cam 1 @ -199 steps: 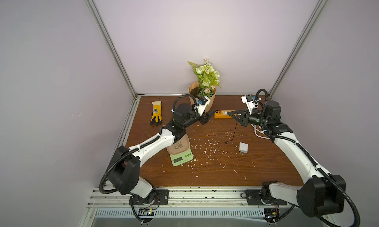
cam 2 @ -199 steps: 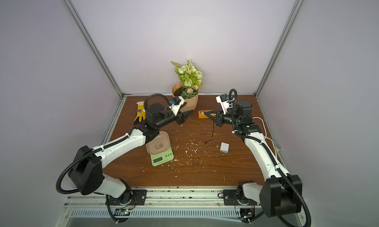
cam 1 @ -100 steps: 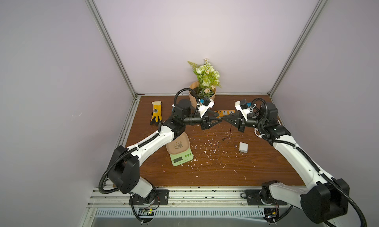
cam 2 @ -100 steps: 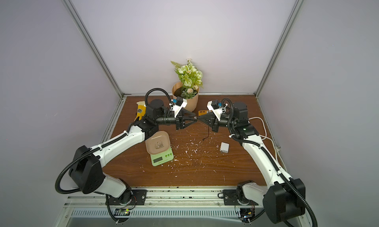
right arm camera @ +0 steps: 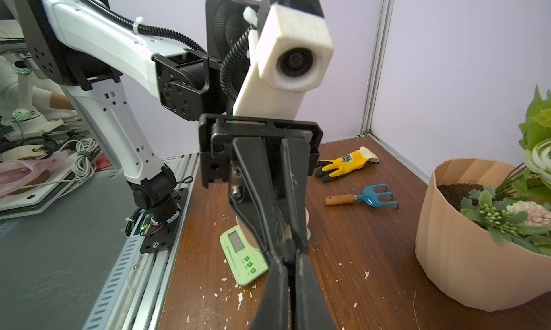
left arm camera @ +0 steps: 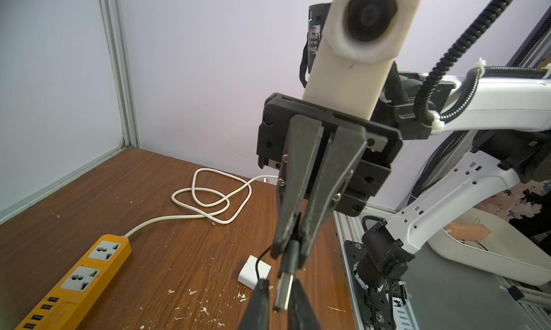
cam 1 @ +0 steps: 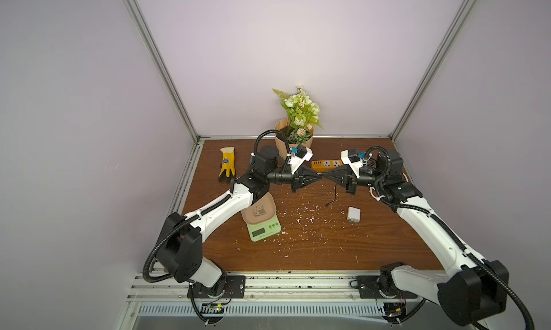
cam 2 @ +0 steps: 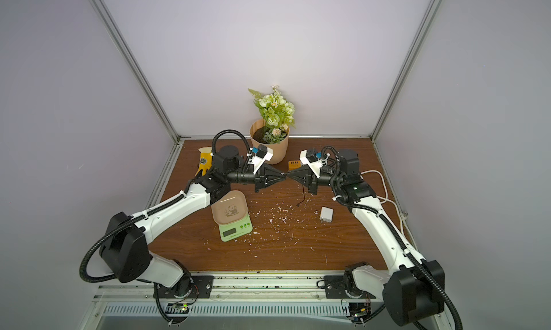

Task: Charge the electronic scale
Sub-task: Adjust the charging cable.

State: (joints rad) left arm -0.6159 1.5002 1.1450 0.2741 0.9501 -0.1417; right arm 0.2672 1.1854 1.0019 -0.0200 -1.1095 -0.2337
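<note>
The electronic scale (cam 1: 264, 227) (cam 2: 235, 228) (right arm camera: 243, 257), light green with a tan panda tray, sits on the table partly under my left forearm. Above the table's middle my two grippers meet tip to tip in both top views. My right gripper (cam 1: 326, 176) (cam 2: 288, 175) (left arm camera: 290, 249) (right arm camera: 287, 255) is shut on the black housing of a USB plug. The plug's metal end (left arm camera: 283, 289) lies between the fingers of my left gripper (cam 1: 320, 178) (cam 2: 283, 176) (left arm camera: 280, 301), which are closing on it. The thin black cable (cam 1: 335, 194) dangles down, its free end above the wood.
A white charger cube (cam 1: 354, 214) (left arm camera: 253, 272) lies right of centre. An orange power strip (cam 1: 326, 164) (left arm camera: 71, 280) with a coiled white cord (left arm camera: 208, 194) lies at the back. A flower pot (cam 1: 293, 140), yellow glove (cam 1: 227, 167) and small hand rake (right arm camera: 363, 195) stand behind; white flakes litter the wood.
Both arms swung inward until their tips met over the table's middle. My left gripper went from open to nearly shut around the plug's metal end. The right gripper kept its hold.
</note>
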